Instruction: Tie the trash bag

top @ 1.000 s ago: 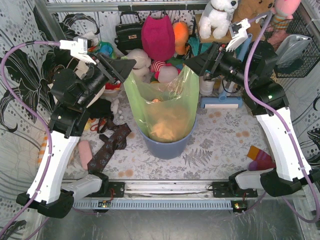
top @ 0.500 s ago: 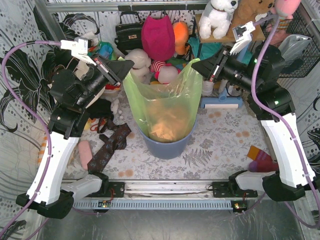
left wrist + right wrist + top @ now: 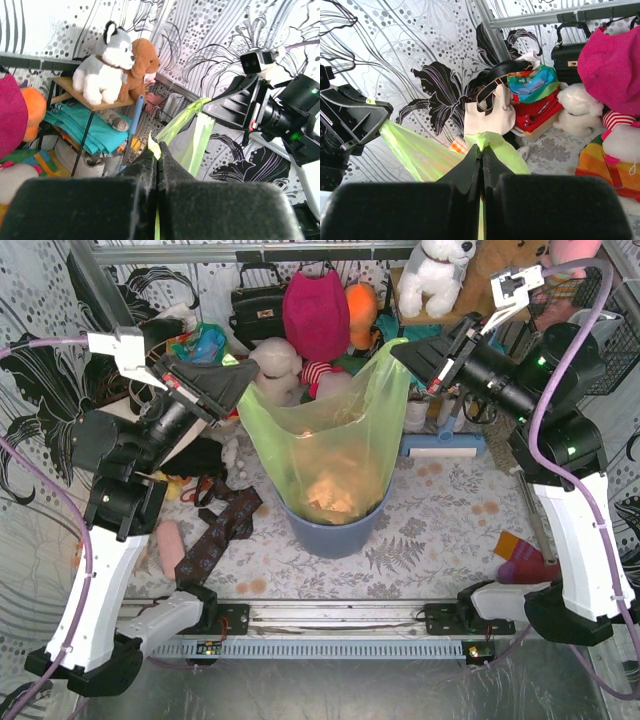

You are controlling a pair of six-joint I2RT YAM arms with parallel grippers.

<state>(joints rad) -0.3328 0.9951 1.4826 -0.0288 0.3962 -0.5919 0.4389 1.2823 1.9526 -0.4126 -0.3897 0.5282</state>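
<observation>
One bag (image 3: pixel 330 445), thin translucent lime-green plastic, crinkled, with a glossy sheen on its front wall. Tan crumpled paper (image 3: pixel 330 495) shows through the lower half. Position: lower part sits inside a blue-grey round bin (image 3: pixel 335 532) standing mid-counter (image 3: pixel 440 530), about halfway between the left and right edges; the upper part rises well above the bin's rim. Mouth open and stretched wide, its rim drawn into two peaked corners, one leaning toward the left edge, the other higher and toward the far right corner. The film between the corners sags in a shallow curve.

Two claws, both closed:
- Left claw (image 3: pixel 238 378): jaws pressed together on the left corner of the bag; in the wrist view a small tip of green film pokes out above the fingertips.
- Right claw (image 3: pixel 400 352): jaws pressed together on the right corner; in the wrist view a green fold bunches just past the fingertips.

Other items: magenta fabric bag (image 3: pixel 315 310) and white plush dog (image 3: pixel 435 275) along the far edge; dark patterned cloth (image 3: pixel 215 530) near the left edge.
</observation>
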